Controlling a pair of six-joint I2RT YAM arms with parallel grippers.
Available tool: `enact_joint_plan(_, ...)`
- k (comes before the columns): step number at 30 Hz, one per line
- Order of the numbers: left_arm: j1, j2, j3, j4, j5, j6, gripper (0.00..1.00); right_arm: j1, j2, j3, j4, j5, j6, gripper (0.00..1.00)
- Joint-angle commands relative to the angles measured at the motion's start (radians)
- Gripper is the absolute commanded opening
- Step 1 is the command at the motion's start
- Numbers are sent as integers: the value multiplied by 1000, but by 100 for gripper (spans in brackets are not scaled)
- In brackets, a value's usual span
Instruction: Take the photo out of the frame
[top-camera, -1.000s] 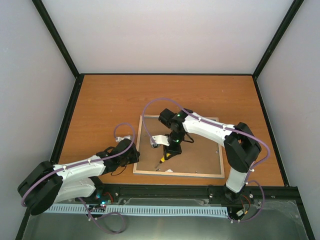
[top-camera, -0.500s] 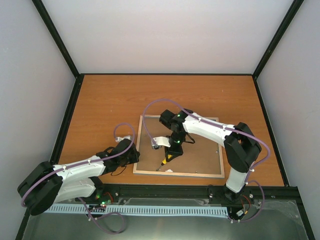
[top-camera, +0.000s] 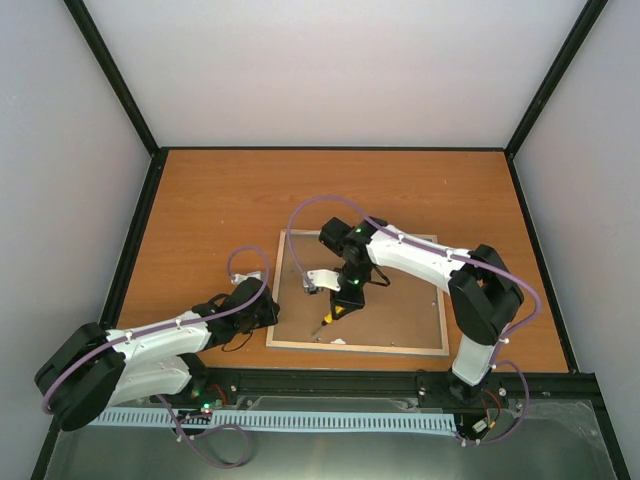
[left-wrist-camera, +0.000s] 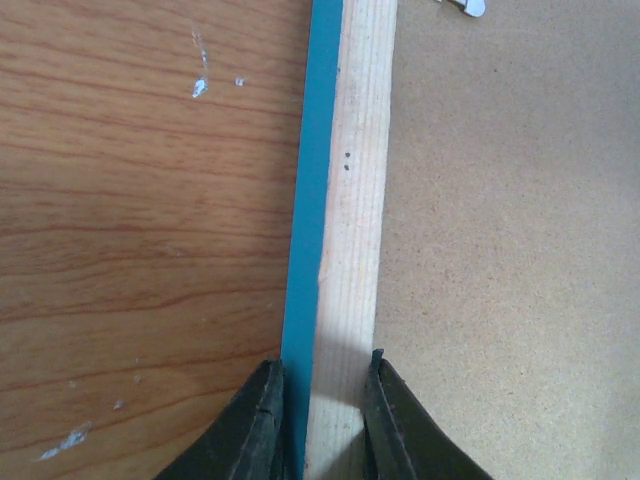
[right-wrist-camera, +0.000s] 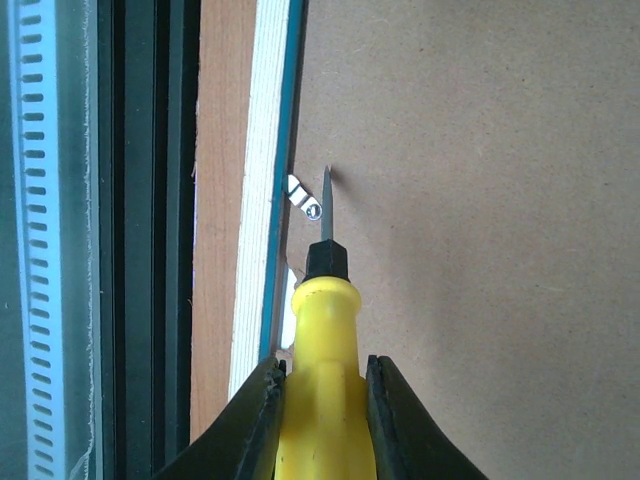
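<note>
As the frame lies back-up, its position: the frame (top-camera: 400, 349) rests flat on the surface (top-camera: 220, 210) close to the arm bases, with its pale wood rail and brown backing board (right-wrist-camera: 480, 200) facing upward.
Left tool: the left tool (left-wrist-camera: 322, 365) is clenched across the frame's left rail, one finger on the blue outer edge and the other at the rail's inner edge. Judged a steadying hold, so the frame does not slide while it is worked on.
Right tool: the right tool (right-wrist-camera: 322, 365) is clamped on the yellow handle of the screwdriver (right-wrist-camera: 322, 310), blade pointing away from the wrist.
Blade tip: just beside a small metal retaining tab (right-wrist-camera: 303, 200) at the frame's near rail; contact cannot be confirmed. Judged: the tab pins the board and must be turned or bent aside first.
Photo: not in view; presumably shut inside the frame beneath the backing board.
Hidden or unclear: a second metal piece (left-wrist-camera: 462, 6) is cut off at the top of the left wrist view. The right arm covers part of the board from above. Other tabs are too small to count, and whether any are already released cannot be told.
</note>
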Motion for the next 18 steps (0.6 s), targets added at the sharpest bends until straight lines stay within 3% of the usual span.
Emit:
enact_joint_plan(1,2,16,-37,-38,-5,-54,1,-16,-33,12,13,63,13,3)
enact_joint_plan(18,2,14,-38,-38,-3,-54,1,-27,-92,-36,-90,20,-62,3)
